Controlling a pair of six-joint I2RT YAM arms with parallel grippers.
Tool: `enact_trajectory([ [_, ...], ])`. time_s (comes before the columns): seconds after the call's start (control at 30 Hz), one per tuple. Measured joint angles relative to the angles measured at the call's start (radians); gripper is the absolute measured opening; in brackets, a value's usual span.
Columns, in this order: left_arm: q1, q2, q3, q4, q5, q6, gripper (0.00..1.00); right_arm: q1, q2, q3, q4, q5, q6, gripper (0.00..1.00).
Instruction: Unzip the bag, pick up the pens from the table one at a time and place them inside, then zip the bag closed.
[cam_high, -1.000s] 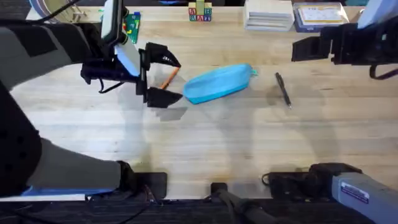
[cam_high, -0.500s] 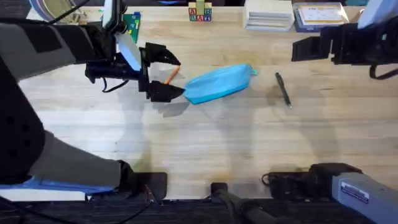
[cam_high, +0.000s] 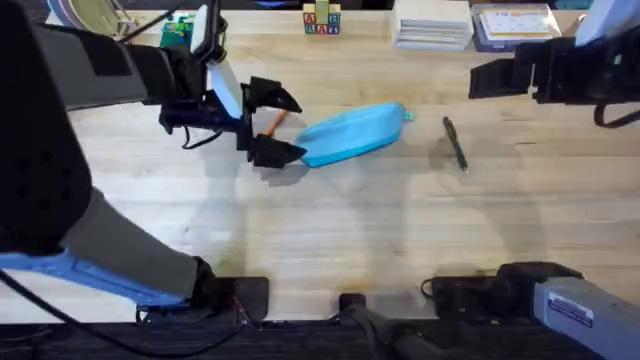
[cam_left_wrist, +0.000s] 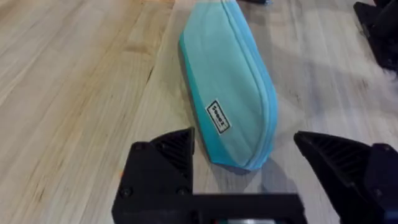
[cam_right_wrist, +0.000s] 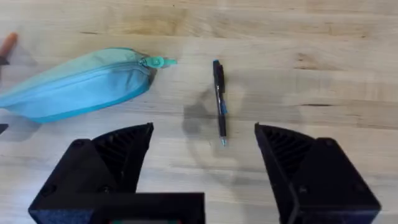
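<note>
The light-blue bag (cam_high: 352, 134) lies on the wood table (cam_high: 330, 220), zipper shut, its teal pull (cam_right_wrist: 163, 61) at the right end. My left gripper (cam_high: 278, 124) is open at the bag's left end, one finger on each side of that end (cam_left_wrist: 236, 155). An orange pen (cam_high: 272, 123) lies between those fingers, mostly hidden. The black pen (cam_high: 456, 145) lies to the right of the bag (cam_right_wrist: 81, 84), and shows again (cam_right_wrist: 219, 99) in the right wrist view. My right gripper (cam_right_wrist: 202, 140) is open, held above the black pen with nothing in it.
Along the far edge stand letter blocks (cam_high: 321, 20), a white box (cam_high: 432, 24) and a blue-rimmed box (cam_high: 516, 24). A green item (cam_high: 178, 30) sits behind the left arm. Bare wood lies in front of the bag.
My left gripper has moved right and down, closing in on the bag's left end. The right arm, bag and black pen have not moved.
</note>
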Motion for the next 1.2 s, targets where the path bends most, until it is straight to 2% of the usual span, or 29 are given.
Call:
enact_trajectory([
  [0.2,0.0,0.04,0.0,0.0,0.008,-0.001,0.995,0.0,0.0,0.0,0.0,0.0,0.0,0.997],
  [0.7,0.0,0.04,0.0,0.003,0.023,-0.006,0.985,0.0,0.0,0.0,0.0,0.0,0.0,0.998],
  [0.77,0.0,0.04,0.0,0.004,0.026,-0.007,0.781,0.0,0.0,0.0,0.0,0.0,0.0,0.998],
  [0.9,0.0,0.04,0.0,0.0,0.029,-0.011,0.17,0.0,0.0,0.0,0.0,0.0,0.0,0.998],
  [0.93,0.0,0.04,0.0,0.001,0.029,-0.009,0.079,0.0,0.0,0.0,0.0,0.0,0.0,0.998],
  [1.0,0.0,0.04,0.0,0.003,0.03,-0.011,0.046,0.0,0.0,0.0,0.0,0.0,0.0,0.998],
  [1.2,0.0,0.04,0.0,0.003,0.03,-0.012,0.044,0.0,0.0,0.0,0.0,0.0,0.0,0.998],
])
